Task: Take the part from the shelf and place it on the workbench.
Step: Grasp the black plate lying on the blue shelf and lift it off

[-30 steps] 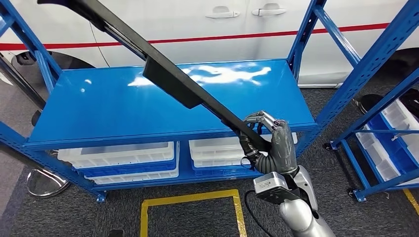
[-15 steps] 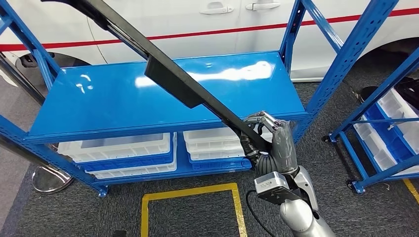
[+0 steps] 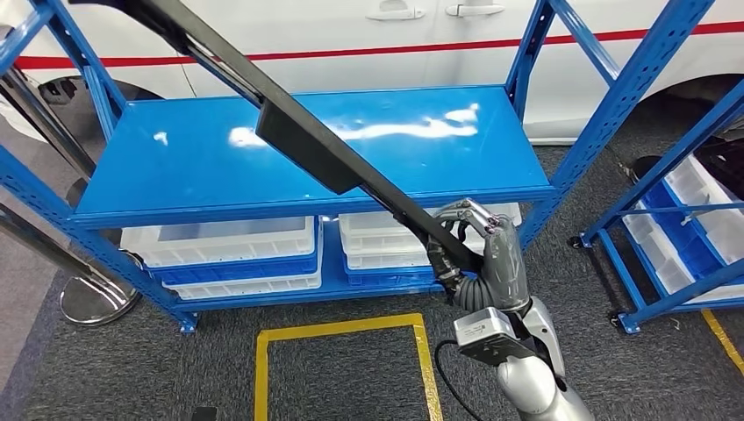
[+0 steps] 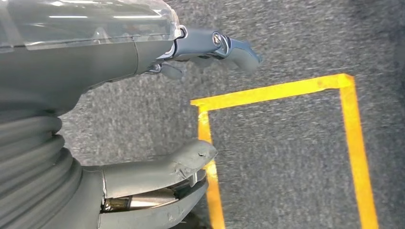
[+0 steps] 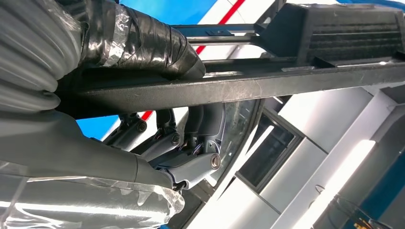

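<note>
A long black bar-shaped part (image 3: 298, 140) with a wider block at its middle runs slanting from the upper left down to my right hand (image 3: 478, 254), which grips its lower end in front of the blue shelf (image 3: 158, 189). The part hangs in the air above the shelf's top board. In the right wrist view the fingers (image 5: 191, 138) wrap around the black part (image 5: 248, 86). My left hand (image 4: 157, 119) hangs over the carpet, fingers apart, holding nothing.
White trays (image 3: 228, 254) sit on the lower level of the shelf. A second blue rack (image 3: 676, 219) stands to the right. A white car (image 3: 307, 35) is behind the shelf. A yellow taped square (image 3: 342, 360) marks the grey carpet. A chrome post base (image 3: 96, 303) stands at the left.
The whole picture has shifted slightly as the camera moved: the shelf now sits a little higher in the picture. My right hand still holds the part the same way.
</note>
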`<state>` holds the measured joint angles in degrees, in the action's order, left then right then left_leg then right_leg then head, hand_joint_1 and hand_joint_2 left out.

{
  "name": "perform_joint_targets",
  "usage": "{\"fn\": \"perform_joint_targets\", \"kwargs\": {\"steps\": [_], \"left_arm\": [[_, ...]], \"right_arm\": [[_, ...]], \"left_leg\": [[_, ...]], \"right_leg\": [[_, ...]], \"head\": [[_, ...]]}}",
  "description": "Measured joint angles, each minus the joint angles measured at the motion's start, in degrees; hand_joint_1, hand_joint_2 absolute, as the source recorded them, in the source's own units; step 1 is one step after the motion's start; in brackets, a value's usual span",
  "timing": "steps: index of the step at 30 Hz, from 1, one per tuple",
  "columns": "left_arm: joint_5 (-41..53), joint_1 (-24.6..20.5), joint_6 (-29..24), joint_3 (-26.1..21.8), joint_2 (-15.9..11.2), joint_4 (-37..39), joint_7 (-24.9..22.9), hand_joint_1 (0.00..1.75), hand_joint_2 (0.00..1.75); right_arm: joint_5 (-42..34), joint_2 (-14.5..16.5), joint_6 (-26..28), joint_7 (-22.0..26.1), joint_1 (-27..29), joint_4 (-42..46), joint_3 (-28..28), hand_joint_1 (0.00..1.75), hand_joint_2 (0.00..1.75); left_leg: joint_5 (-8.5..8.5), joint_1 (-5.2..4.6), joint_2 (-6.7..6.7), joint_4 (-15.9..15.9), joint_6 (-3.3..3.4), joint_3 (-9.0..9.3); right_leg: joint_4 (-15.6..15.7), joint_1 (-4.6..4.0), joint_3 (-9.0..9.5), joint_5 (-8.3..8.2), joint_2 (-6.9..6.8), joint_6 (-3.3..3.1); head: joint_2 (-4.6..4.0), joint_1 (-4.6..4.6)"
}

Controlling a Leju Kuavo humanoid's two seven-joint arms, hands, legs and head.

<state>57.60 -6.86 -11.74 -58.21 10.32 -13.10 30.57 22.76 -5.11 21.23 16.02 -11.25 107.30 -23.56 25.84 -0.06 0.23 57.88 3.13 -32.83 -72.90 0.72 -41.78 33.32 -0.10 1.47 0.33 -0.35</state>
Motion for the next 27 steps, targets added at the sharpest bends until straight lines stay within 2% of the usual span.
{"fn": "perform_joint_targets", "kwargs": {"steps": [1,2,3,5,6,7,9,10,11,12,13,15,16,17,18,20,21,22,25,26,27], "left_arm": [[0.0,0.0,0.0,0.0,0.0,0.0,0.0,0.0,1.75],[0.0,0.1,0.0,0.0,0.0,0.0,0.0,0.0,1.75],[0.0,0.1,0.0,0.0,0.0,0.0,0.0,0.0,1.75],[0.0,0.1,0.0,0.0,0.0,0.0,0.0,0.0,1.75],[0.0,0.0,0.0,0.0,0.0,0.0,0.0,0.0,1.75],[0.0,0.0,0.0,0.0,0.0,0.0,0.0,0.0,1.75],[0.0,0.0,0.0,0.0,0.1,0.0,0.0,0.0,1.75],[0.0,0.0,0.0,0.0,0.0,0.0,0.0,0.0,1.75],[0.0,0.0,0.0,0.0,0.0,0.0,0.0,0.0,1.75],[0.0,0.0,0.0,0.0,0.0,0.0,0.0,0.0,1.75],[0.0,0.0,0.0,0.0,0.0,0.0,0.0,0.0,1.75],[0.0,0.1,-0.1,0.0,0.0,0.0,0.0,0.0,1.75],[0.0,0.1,-0.1,0.0,0.0,0.0,0.0,0.0,1.75],[0.0,0.1,-0.1,0.0,0.0,0.0,-0.1,0.0,1.75],[0.0,0.1,-0.1,0.0,0.0,0.0,-0.1,0.0,1.75],[-0.1,0.0,-0.1,0.0,0.0,0.0,-0.1,0.0,1.75],[-0.1,0.0,-0.1,0.0,0.0,0.0,-0.1,0.0,1.75],[-0.1,-0.1,-0.1,0.0,0.0,0.0,-0.1,0.0,1.75],[-0.1,0.1,-0.2,0.0,-0.1,0.0,-0.1,0.0,1.75],[-0.1,0.1,-0.2,0.0,-0.1,0.0,-0.1,0.0,1.75],[-0.1,0.1,-0.2,0.0,-0.1,0.0,-0.2,0.0,1.75]], "right_arm": [[0.0,0.0,0.0,0.0,0.1,0.0,0.0,1.75,1.75],[0.0,0.0,0.0,0.0,0.1,0.0,0.0,1.75,1.75],[0.0,0.0,0.0,0.0,0.2,0.0,0.0,1.75,1.75],[0.0,0.0,0.0,0.0,0.1,0.0,0.0,1.75,1.75],[0.0,0.0,0.0,0.0,0.1,0.1,0.0,1.75,1.75],[-0.1,0.0,-0.1,0.0,0.1,0.2,0.1,1.75,1.75],[-0.2,0.0,-0.1,0.0,0.0,0.3,0.1,1.75,1.75],[-0.2,0.0,-0.1,0.0,0.0,0.3,0.1,1.75,1.75],[-0.2,0.0,-0.1,0.0,0.0,0.3,0.1,1.75,1.75],[-0.2,0.0,-0.1,0.0,0.0,0.4,0.1,1.75,1.75],[-0.2,0.0,-0.1,0.0,0.0,0.4,0.1,1.75,1.75],[-0.2,0.0,-0.2,0.0,0.0,0.4,0.1,1.75,1.75],[-0.2,0.0,-0.2,0.0,0.1,0.4,0.1,1.75,1.75],[-0.2,0.0,-0.2,0.0,0.1,0.4,0.1,1.75,1.75],[-0.3,0.0,-0.2,0.0,0.1,0.4,0.1,1.75,1.75],[-0.3,0.0,-0.2,0.0,0.1,0.5,0.1,1.75,1.75],[-0.3,0.0,-0.2,0.0,0.1,0.5,0.1,1.75,1.75],[-0.4,0.0,-0.2,0.0,0.0,0.6,0.1,1.75,1.75],[-0.5,0.0,-0.2,0.1,0.0,0.7,0.1,1.75,1.75],[-0.5,0.0,-0.2,0.1,0.1,0.7,0.2,1.75,1.75],[-0.6,0.0,-0.2,0.1,0.1,0.7,0.2,1.75,1.75]], "left_leg": [[-0.36,-0.08,0.01,0.1,0.0,-0.65],[-0.69,-0.13,0.01,0.3,-0.05,-1.27],[-0.96,-0.16,0.0,0.4,-0.12,-1.8],[-1.39,-0.25,-0.02,0.7,-0.38,-2.53],[-1.64,-0.27,-0.03,0.7,-0.65,-2.71],[-1.89,-0.27,-0.02,0.8,-0.95,-2.8],[-2.53,-0.21,-0.04,0.6,-1.68,-2.89],[-2.39,-0.18,-0.09,0.8,-1.99,-3.07],[-1.5,-0.16,-0.15,1.5,-2.31,-3.48],[0.21,-0.1,-0.21,3.3,-2.6,-4.19],[2.64,0.09,-0.23,6.2,-2.88,-5.22],[6.83,0.52,-0.22,13.0,-3.42,-7.21],[7.6,0.74,-0.22,15.1,-3.65,-7.49],[7.3,0.94,-0.21,15.4,-3.83,-6.86],[6.14,1.13,-0.21,13.6,-3.96,-5.13],[3.72,1.32,-0.25,5.8,-3.98,0.16],[3.07,1.23,-0.32,2.6,-3.78,2.1],[2.92,1.07,-0.4,0.7,-3.53,3.1],[2.35,0.77,-0.39,-0.1,-2.43,2.73],[1.94,0.79,-0.29,-0.3,-1.95,2.5],[1.49,0.85,-0.18,-0.4,-1.42,2.2]], "right_leg": [[-1.8,0.0,-0.04,0.56,0.0,0.0],[-1.5,-0.01,0.97,0.1,0.0,-0.06],[1.0,-0.03,3.13,-1.1,0.0,-0.22],[9.0,-0.27,8.69,-3.21,-0.01,-0.78],[12.0,-0.46,10.61,-3.78,-0.02,-1.04],[13.7,-0.67,11.57,-3.94,0.0,-1.25],[14.5,-0.85,11.53,-4.42,0.04,-1.68],[14.8,-0.76,11.44,-4.81,-0.04,-1.99],[15.1,-0.62,11.25,-5.29,-0.16,-2.41],[15.4,-0.47,11.01,-5.8,-0.29,-2.84],[15.5,-0.44,10.68,-6.23,-0.42,-3.13],[15.5,-0.52,9.75,-6.9,-0.51,-3.4],[15.4,-0.54,9.22,-7.22,-0.53,-3.33],[15.2,-0.53,8.69,-7.51,-0.54,-3.22],[15.0,-0.48,8.13,-7.77,-0.52,-3.07],[14.4,-0.44,7.24,-8.08,-0.49,-2.7],[14.1,-0.45,6.89,-8.25,-0.49,-2.4],[14.0,-0.44,6.65,-8.46,-0.5,-2.06],[13.9,-0.26,6.24,-9.04,-0.46,-0.97],[13.3,-0.17,5.92,-8.33,-0.37,-0.71],[11.9,-0.08,5.35,-6.84,-0.27,-0.48]], "head": [[0.0,0.0],[0.0,0.0],[0.0,0.0],[0.0,0.0],[0.0,-0.01],[0.0,-0.01],[0.0,-0.02],[0.0,-0.01],[0.0,-0.04],[0.0,-0.05],[0.0,-0.07],[0.0,-0.07],[0.0,-0.07],[0.0,-0.07],[0.0,-0.08],[0.0,-0.08],[0.0,-0.07],[0.0,-0.06],[0.0,-0.04],[0.0,-0.02],[0.0,-0.02]]}}
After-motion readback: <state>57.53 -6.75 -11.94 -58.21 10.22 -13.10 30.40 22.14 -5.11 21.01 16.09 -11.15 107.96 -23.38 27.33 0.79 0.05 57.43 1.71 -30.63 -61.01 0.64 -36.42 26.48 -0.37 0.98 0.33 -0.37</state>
